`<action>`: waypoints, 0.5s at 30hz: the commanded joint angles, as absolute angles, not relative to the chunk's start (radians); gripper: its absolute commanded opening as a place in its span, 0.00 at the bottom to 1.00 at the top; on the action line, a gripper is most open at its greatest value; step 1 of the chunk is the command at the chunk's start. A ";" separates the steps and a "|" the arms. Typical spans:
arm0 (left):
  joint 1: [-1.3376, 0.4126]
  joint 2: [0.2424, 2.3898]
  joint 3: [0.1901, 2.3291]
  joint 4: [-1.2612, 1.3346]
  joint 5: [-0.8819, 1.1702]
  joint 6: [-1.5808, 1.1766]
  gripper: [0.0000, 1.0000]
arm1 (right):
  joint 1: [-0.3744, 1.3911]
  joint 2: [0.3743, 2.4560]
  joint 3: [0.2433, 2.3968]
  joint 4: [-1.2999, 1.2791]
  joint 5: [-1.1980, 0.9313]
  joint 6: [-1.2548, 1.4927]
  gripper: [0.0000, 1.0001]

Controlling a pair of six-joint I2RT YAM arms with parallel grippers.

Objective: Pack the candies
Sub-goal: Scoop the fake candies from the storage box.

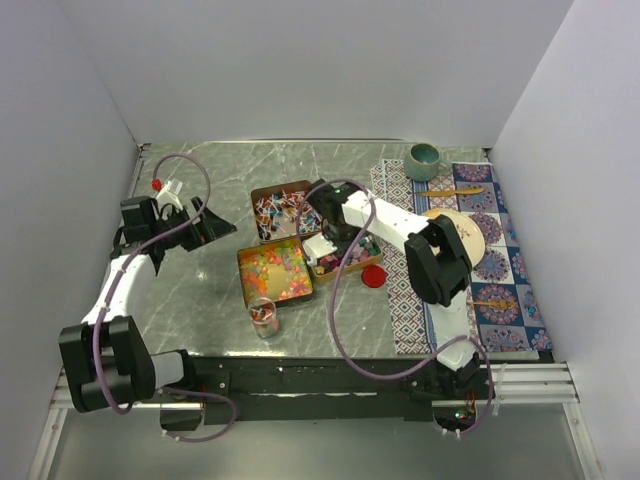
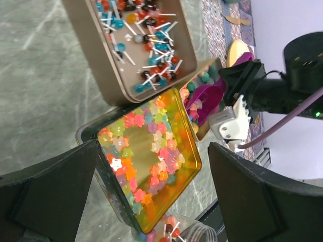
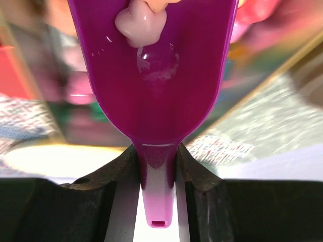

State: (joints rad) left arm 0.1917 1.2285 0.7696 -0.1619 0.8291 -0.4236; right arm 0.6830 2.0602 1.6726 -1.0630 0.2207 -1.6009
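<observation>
Star-shaped jelly candies (image 2: 151, 151) fill a gold tin (image 1: 273, 272), and lollipops (image 2: 146, 35) lie in a brown tin (image 1: 278, 210) behind it. A third tin (image 1: 348, 262) of mixed candies sits to their right. My right gripper (image 3: 157, 166) is shut on the handle of a purple scoop (image 3: 156, 75) over that third tin (image 2: 202, 80). A pale pink candy (image 3: 140, 22) and a peach one lie in the scoop. My left gripper (image 1: 205, 228) hangs open to the left of the tins with nothing between its fingers (image 2: 252, 201). A clear jar (image 1: 264, 318) with a few candies stands in front of the gold tin.
A flat red lid (image 1: 374, 276) lies right of the third tin, on the edge of a patterned cloth (image 1: 500, 270). On the cloth are a green cup (image 1: 424, 160), a wooden knife (image 1: 455, 191) and a cream bowl (image 1: 470, 235).
</observation>
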 commanded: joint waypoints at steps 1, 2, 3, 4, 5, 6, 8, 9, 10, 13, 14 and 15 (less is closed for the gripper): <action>0.225 1.258 0.816 -0.150 0.818 -0.402 0.97 | 0.654 2.117 1.807 -1.121 0.026 -1.661 0.00; 0.235 1.265 0.821 -0.161 0.818 -0.393 0.97 | 0.647 2.131 1.818 -1.138 -0.023 -1.676 0.00; 0.239 1.275 0.825 -0.166 0.815 -0.388 0.97 | 0.641 2.140 1.828 -1.158 -0.040 -1.687 0.00; 0.244 1.279 0.830 -0.172 0.812 -0.387 0.97 | 0.631 2.146 1.838 -1.195 -0.051 -1.696 0.00; 0.250 1.284 0.833 -0.175 0.811 -0.384 0.97 | 0.626 2.152 1.832 -1.201 -0.057 -1.701 0.00; 0.255 1.293 0.834 -0.175 0.811 -0.382 0.97 | 0.620 2.152 1.824 -1.200 -0.075 -1.706 0.00; 0.261 1.301 0.841 -0.176 0.808 -0.377 0.97 | 0.597 2.143 1.807 -1.193 -0.110 -1.710 0.00; 0.261 1.311 0.844 -0.179 0.807 -0.374 0.97 | 0.589 2.144 1.804 -1.192 -0.130 -1.704 0.00; 0.262 1.318 0.853 -0.181 0.805 -0.370 0.97 | 0.583 2.146 1.805 -1.192 -0.149 -1.694 0.00; 0.265 1.341 0.873 -0.198 0.798 -0.353 0.97 | 0.552 2.132 1.784 -1.178 -0.218 -1.648 0.00; 0.267 1.347 0.879 -0.202 0.796 -0.347 0.97 | 0.542 2.112 1.770 -1.164 -0.231 -1.620 0.00; 0.268 1.356 0.884 -0.204 0.796 -0.344 0.97 | 0.535 2.102 1.755 -1.135 -0.250 -1.608 0.00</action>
